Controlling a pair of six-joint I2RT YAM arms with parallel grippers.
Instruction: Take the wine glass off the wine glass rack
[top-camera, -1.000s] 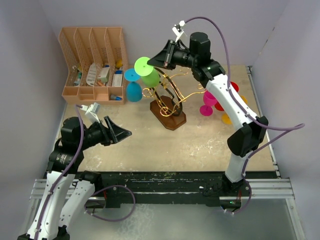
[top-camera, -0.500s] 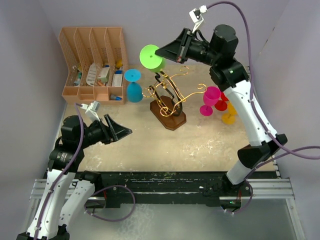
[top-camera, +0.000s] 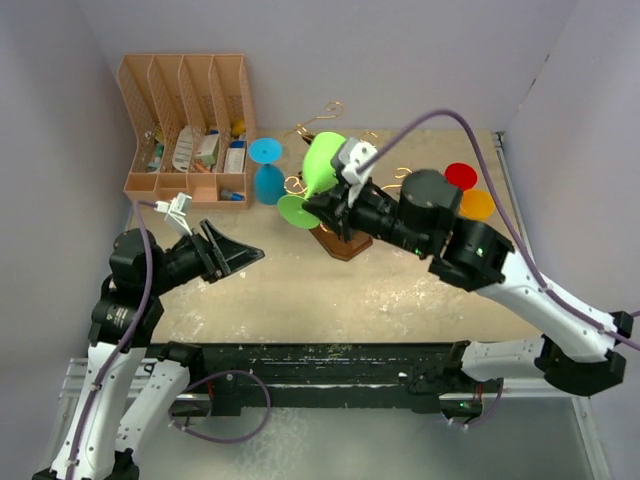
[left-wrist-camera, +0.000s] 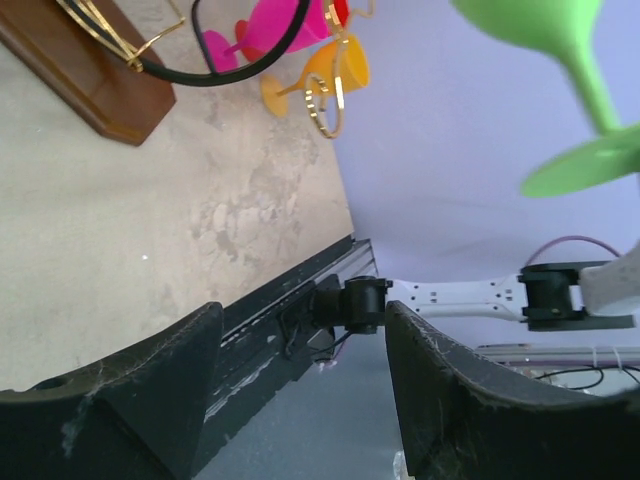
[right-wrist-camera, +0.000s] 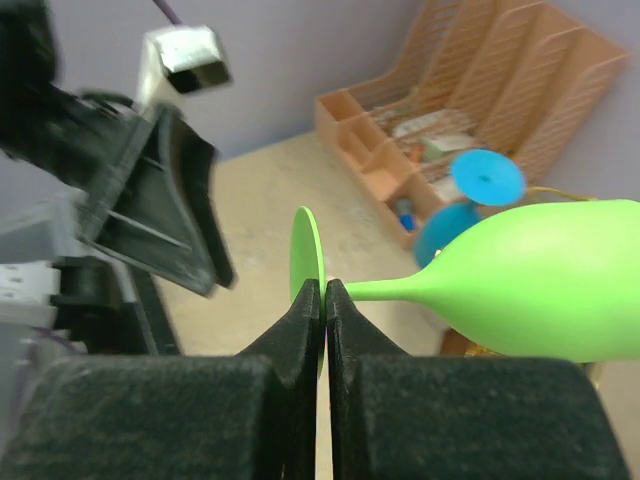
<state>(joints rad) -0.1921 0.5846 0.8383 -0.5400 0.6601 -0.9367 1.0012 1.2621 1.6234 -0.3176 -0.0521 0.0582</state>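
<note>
A lime-green wine glass (top-camera: 322, 163) is held clear of the wine glass rack, lying on its side with its foot (top-camera: 294, 210) toward the front left. My right gripper (right-wrist-camera: 325, 285) is shut on the edge of that foot, the stem and bowl (right-wrist-camera: 545, 275) reaching off to the right. The gold wire rack (top-camera: 318, 118) on its brown base (top-camera: 345, 248) stands behind the right arm, partly hidden by it. My left gripper (top-camera: 245, 257) hovers open and empty over the front left of the table; from its wrist view the green glass (left-wrist-camera: 560, 40) hangs at the upper right.
A tan slotted organiser (top-camera: 185, 125) fills the back left corner, with a blue glass (top-camera: 267, 170) beside it. Red (top-camera: 461, 176) and orange (top-camera: 478, 204) glasses stand at the right, and a pink one (left-wrist-camera: 280, 25) near them. The right arm stretches across the table (top-camera: 400, 290).
My right arm has swung from high behind the rack forward and slightly up, carrying the green glass off the rack and tipping it sideways. The left arm has barely moved.
</note>
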